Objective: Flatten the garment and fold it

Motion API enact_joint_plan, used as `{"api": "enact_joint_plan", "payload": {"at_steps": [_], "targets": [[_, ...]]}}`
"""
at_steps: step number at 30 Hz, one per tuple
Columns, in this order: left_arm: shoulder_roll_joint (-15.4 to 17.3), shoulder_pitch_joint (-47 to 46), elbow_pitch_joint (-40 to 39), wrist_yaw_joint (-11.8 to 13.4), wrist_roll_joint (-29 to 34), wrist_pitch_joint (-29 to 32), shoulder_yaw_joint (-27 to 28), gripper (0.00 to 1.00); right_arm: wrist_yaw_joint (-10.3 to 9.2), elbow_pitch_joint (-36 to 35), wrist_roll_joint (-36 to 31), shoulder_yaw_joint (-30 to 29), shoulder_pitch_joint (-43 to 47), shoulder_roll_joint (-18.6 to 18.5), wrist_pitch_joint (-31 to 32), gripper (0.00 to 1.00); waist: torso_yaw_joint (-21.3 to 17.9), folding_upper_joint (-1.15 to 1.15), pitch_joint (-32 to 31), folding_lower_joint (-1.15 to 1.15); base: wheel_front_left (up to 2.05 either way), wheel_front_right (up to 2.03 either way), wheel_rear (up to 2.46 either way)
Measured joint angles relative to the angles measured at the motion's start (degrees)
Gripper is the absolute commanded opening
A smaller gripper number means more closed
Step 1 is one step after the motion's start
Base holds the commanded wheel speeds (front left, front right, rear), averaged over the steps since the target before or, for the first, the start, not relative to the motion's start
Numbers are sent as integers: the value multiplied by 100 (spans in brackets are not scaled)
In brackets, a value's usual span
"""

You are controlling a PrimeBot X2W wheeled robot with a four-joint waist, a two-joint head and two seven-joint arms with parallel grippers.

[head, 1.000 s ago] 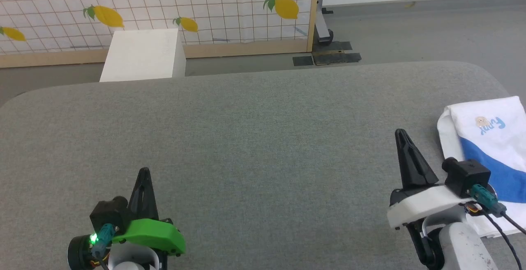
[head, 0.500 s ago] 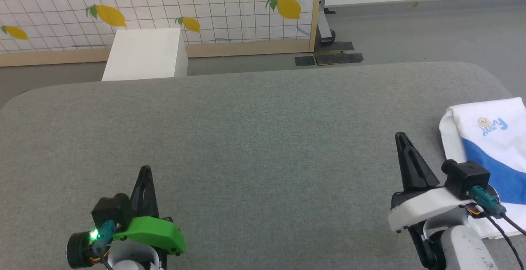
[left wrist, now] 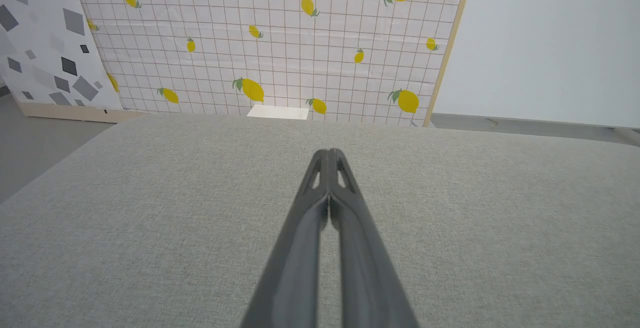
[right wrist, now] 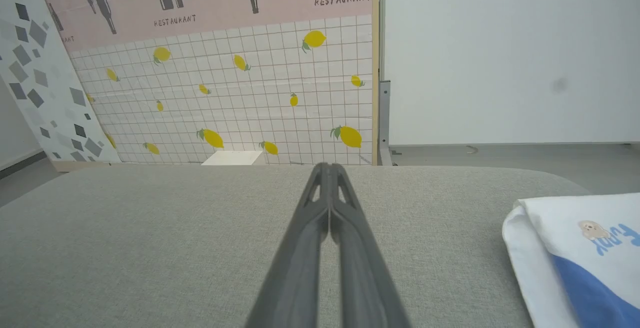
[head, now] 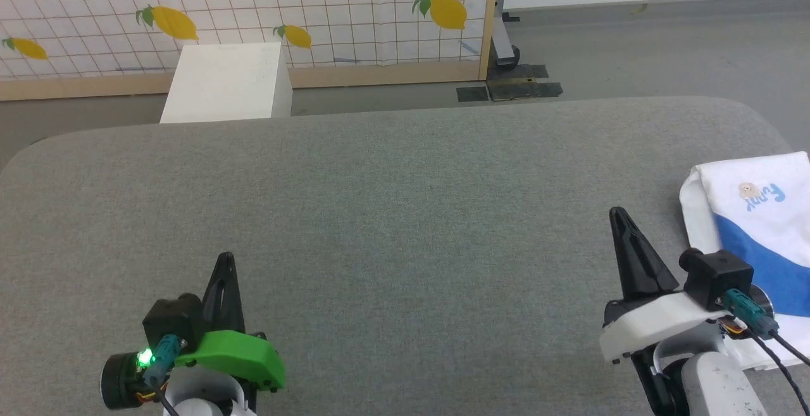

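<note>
2 grippers: the left gripper [head: 225, 259] is at the lower left of the head view and the right gripper [head: 617, 214] at the lower right. Both are held well above the near part of the grey desk [head: 392, 201] and point away from the robot.
Left fingers: pressed together with the tips meeting and nothing between them. They hang over plain grey cloth, well apart from the T-shirt.
Right fingers: also pressed together and empty. The T-shirt lies just beside them on their right, untouched.
T-shirt [head: 775, 239]: at the desk's right edge, partly cut off by the border of the head view. It lies as a compact stack of white layers, with a blue band [head: 781, 270] across it and the small print [head: 762, 194] facing up.
Why it lies so: the rounded, doubled edge on its left suggests layers laid over one another. It looks folded rather than spread out, and set off to one side.
Why the arms sit so: probably a rest pose, since neither arm reaches toward the cloth.
Stage: judged to be near the end, though it could be before a start; this moment alone does not settle it.
Background: a white box [head: 224, 83] and a lemon-print screen [head: 354, 17] stand beyond the desk's far edge.
</note>
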Motion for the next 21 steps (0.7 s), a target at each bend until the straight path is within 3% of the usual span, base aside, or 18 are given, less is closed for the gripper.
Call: {"api": "enact_joint_plan", "payload": {"at_steps": [21], "targets": [[-9, 5, -170, -57, 226, 227, 25, 0, 0, -276, -193, -31, 133, 0, 250, 0, 51, 0, 2, 0, 0, 0, 0]]}}
